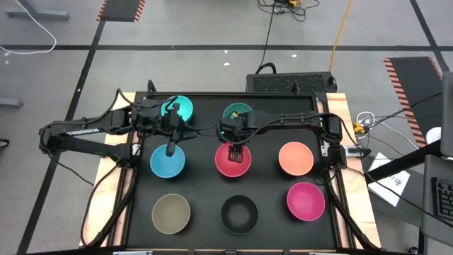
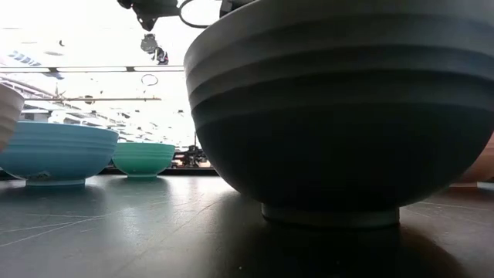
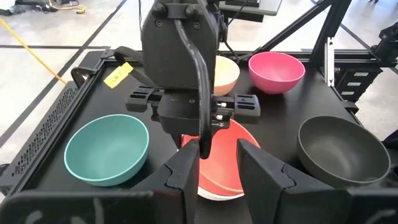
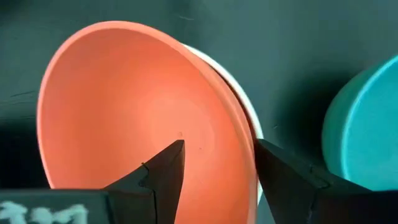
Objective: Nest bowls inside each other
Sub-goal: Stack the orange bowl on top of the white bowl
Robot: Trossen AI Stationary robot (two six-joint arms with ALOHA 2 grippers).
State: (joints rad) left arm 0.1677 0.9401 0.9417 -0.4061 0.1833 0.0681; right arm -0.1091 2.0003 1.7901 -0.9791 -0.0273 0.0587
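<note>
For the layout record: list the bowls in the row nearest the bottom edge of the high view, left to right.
tan bowl → black bowl → magenta bowl

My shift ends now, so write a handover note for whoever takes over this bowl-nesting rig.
Left gripper: fingers apart, empty, near the blue plastic bowl.
Right gripper: fingers open astride the rim of the red-pink plastic bowl.
Done: that bowl sits tilted in the white bowl.
Left: the blue one, turquoise bowl, dark green bowl, orange bowl, tan bowl, black bowl, magenta bowl, all separate.
</note>
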